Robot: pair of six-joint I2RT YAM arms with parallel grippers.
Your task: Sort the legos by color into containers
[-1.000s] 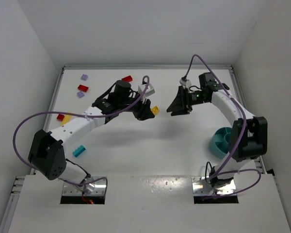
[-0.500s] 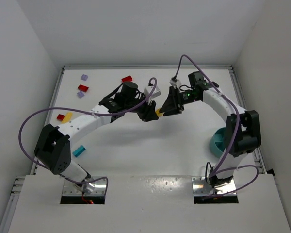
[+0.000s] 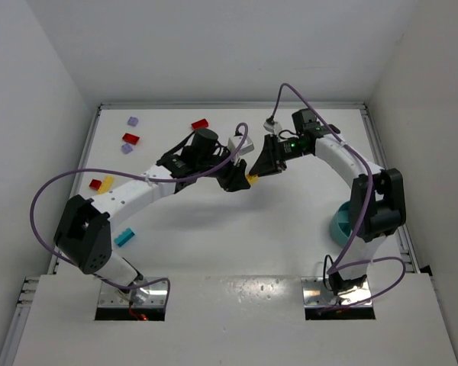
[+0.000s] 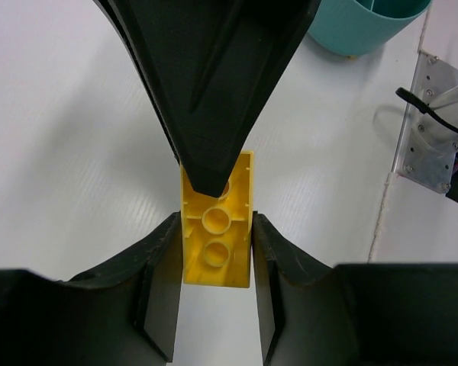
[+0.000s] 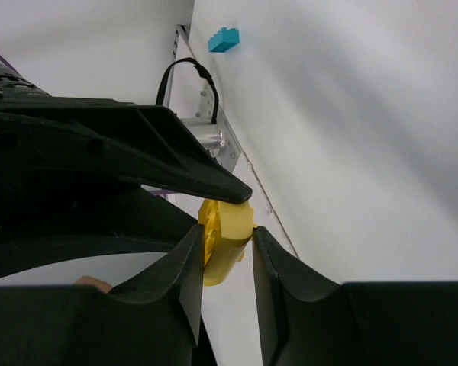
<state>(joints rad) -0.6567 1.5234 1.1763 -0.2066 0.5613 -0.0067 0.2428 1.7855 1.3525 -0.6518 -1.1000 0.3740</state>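
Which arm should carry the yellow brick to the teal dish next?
Right, probably. Both the left gripper and the right gripper pinch the yellow brick, but the teal dish sits beside the right arm's base, across the table from the left arm's.

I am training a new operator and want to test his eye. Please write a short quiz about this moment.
1. True or false: the small yellow plastic brick lies alone, far from all fingers.
2. The left gripper and the right gripper meet at this brick. Whose fingers stand on both sides of it? A) left only B) right only C) both
3. Fill in: the round teal plastic dish stands on the ____ side of the table.
Key: 1 false; 2 C; 3 right.
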